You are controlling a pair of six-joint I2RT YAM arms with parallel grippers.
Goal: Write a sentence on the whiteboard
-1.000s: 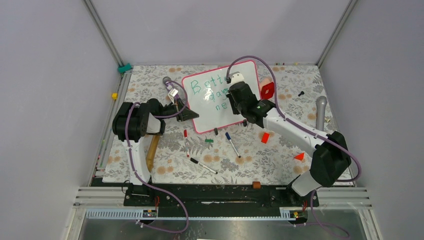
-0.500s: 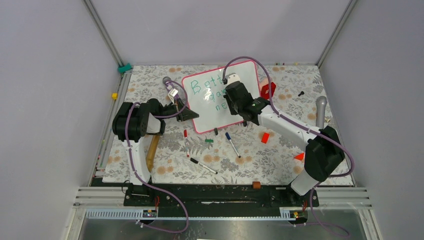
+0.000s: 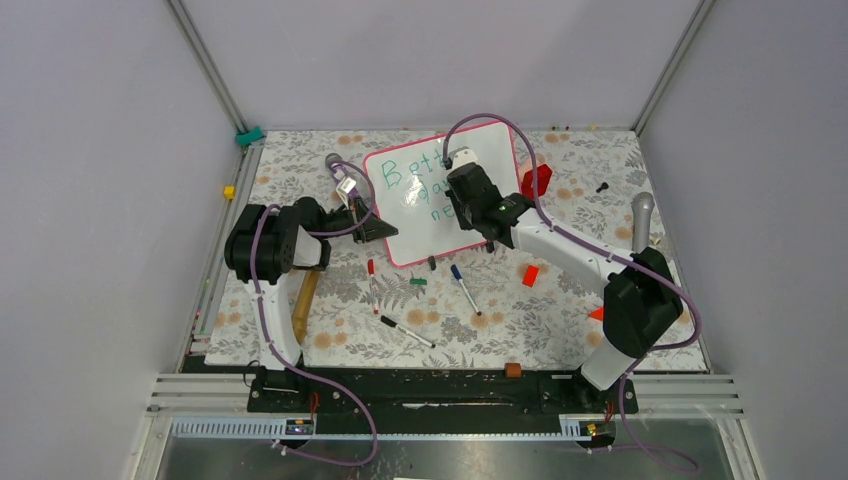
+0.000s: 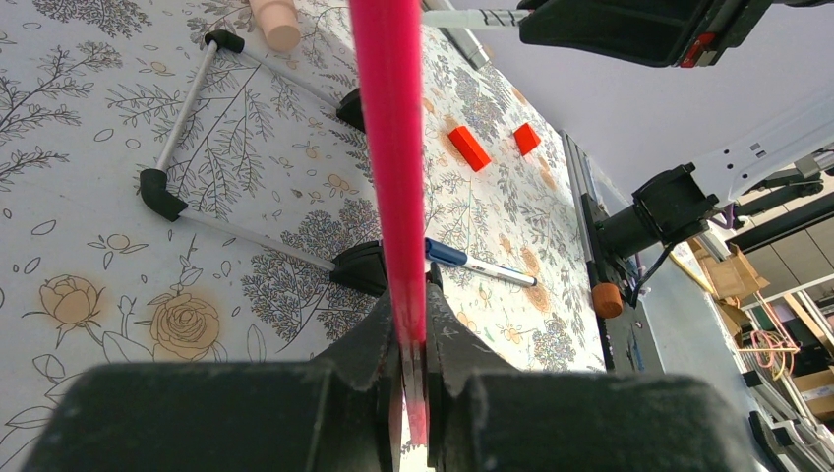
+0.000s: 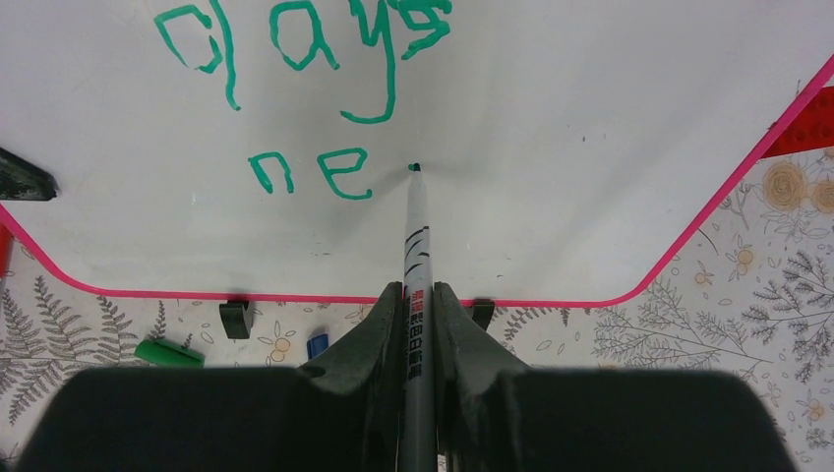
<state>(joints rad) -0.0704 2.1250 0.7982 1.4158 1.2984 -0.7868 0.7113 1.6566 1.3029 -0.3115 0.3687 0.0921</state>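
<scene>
The whiteboard (image 3: 495,145) stands tilted at the back of the floral mat, with a pink frame and black feet. The sentence (image 3: 398,173) is in green; the right wrist view shows "days" and under it "ne" (image 5: 344,173). My right gripper (image 5: 418,290) is shut on a grey green-tipped marker (image 5: 417,241). The marker's tip rests on the board just right of the "e". My left gripper (image 4: 413,295) is shut on the board's pink frame edge (image 4: 388,147) on the left side (image 3: 372,228). My right wrist hides part of the writing in the top view.
On the mat in front of the board lie a blue-capped marker (image 3: 464,288), a red-capped marker (image 3: 372,285), a black pen (image 3: 407,332) and a green cap (image 3: 418,283). Red blocks (image 3: 530,275) lie at the right, a wooden-handled tool (image 3: 305,300) at the left.
My right arm has shifted a little to the left over the board with the marker. The left arm and the board have not moved.
</scene>
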